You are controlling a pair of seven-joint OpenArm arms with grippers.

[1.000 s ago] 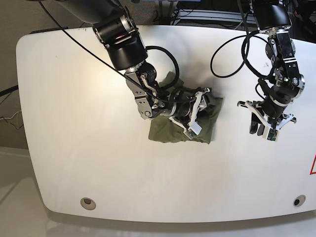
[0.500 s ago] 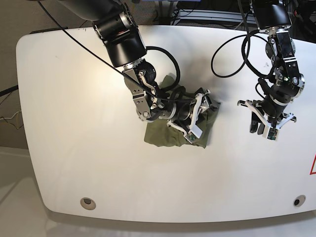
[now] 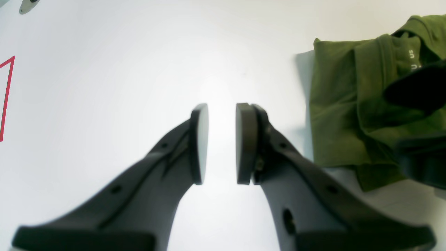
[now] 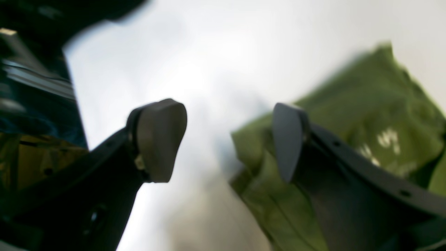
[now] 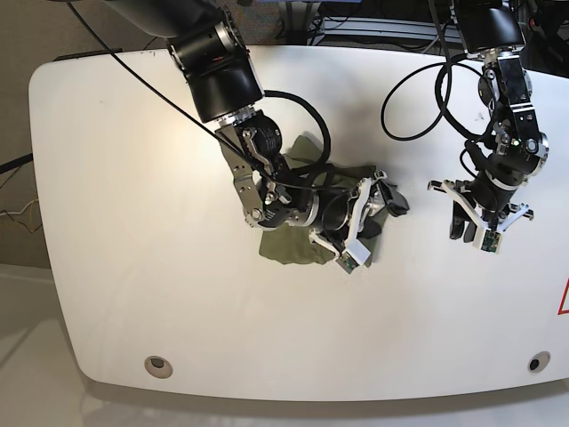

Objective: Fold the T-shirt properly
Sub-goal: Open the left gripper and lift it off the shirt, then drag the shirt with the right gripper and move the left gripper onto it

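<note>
Olive-green T-shirt (image 5: 286, 245) with white neck print, white table (image 5: 133, 222), black claws

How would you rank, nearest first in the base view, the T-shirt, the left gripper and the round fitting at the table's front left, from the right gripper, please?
From the right gripper, with its jaws open:
1. T-shirt: directly beneath it, mid-table.
2. Left gripper: on the view's right, over bare table.
3. Round fitting: near the front edge on the view's left, clearly farthest.

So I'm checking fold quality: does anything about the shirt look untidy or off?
Yes. The T-shirt lies as a rumpled bundle with uneven edges, its neck label exposed on top. The right tool hovers open over it, gripping nothing.
</note>
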